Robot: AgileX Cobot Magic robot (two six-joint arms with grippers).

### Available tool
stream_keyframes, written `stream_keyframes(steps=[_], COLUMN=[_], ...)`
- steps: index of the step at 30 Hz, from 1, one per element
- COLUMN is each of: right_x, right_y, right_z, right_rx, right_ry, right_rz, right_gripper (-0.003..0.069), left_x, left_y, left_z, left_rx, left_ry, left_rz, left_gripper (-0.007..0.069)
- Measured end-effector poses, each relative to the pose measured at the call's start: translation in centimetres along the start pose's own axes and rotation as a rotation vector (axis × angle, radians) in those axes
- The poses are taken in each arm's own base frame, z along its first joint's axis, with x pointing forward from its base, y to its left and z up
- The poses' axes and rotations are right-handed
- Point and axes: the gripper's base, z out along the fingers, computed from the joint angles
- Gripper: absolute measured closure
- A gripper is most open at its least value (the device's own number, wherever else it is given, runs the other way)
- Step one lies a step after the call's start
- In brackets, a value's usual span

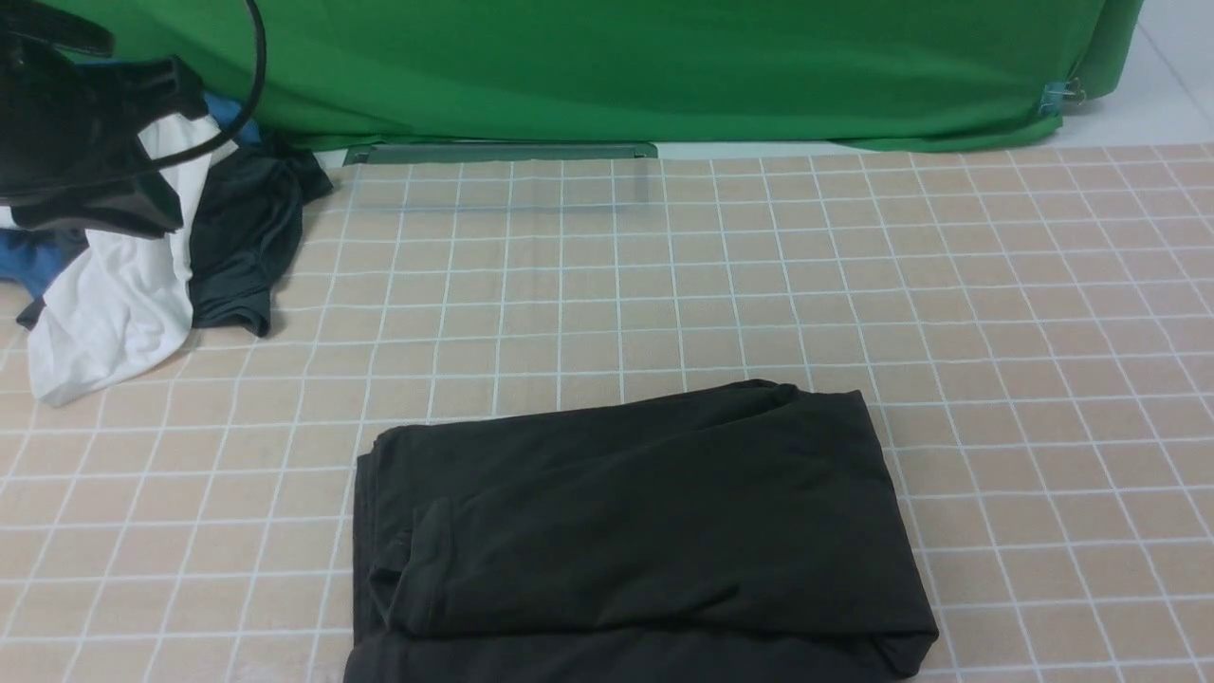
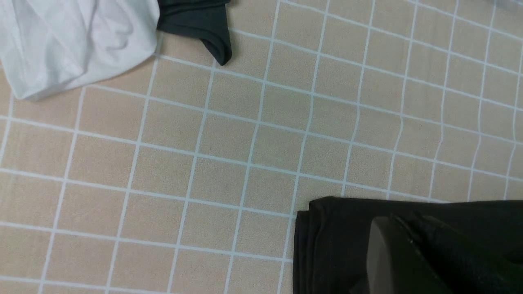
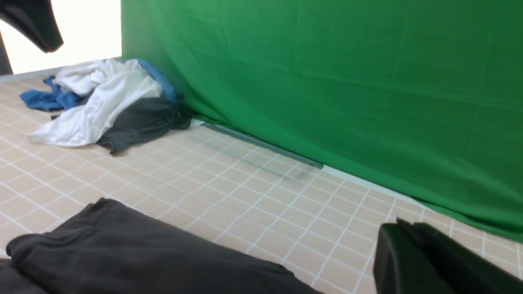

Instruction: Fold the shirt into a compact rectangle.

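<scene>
- Front view: the large black cotton shirt [image 1: 635, 536] lies folded into a rectangle on the near middle of my checked beige desk [image 1: 1043, 332], its near edge cut off.
- Front view and right wrist view show the crumpled blue garment [image 3: 43, 99].
- My left end effector [image 2: 412, 253] and right end effector [image 3: 412, 253] appear only partly; both are pressed together, empty.

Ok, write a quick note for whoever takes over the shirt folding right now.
Left claw: shut, holding nothing, above the shirt's edge.
Right claw: shut, empty, raised off the table.
Shirt: folded into a compact rectangle near the table's front edge, no claw on it.
Other clothes: piled at the far left.
Done: the folding looks complete.
Left: maybe tidy the slightly uneven edges.
</scene>
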Motion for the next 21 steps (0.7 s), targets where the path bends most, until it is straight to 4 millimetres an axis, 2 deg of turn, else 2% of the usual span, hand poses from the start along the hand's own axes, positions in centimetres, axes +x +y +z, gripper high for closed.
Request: stream_keyframes(steps=[16,21], right_x=[0.4,3.2], right_y=[0.0,-0.5], right_z=[-0.1,-1.0], right_rx=[-0.003,0.108], right_ry=[-0.019,-0.087], right_rz=[0.0,0.105], right_gripper=[0.0586,0.0571], left_x=[-0.4,-0.4], left_y=[0.0,0.0], left_z=[0.0,0.0], left_rx=[0.004,0.005], left_ry=[-0.041,-0.041], left_rz=[-0.004,-0.004], left_gripper=[0.0608,0.0608])
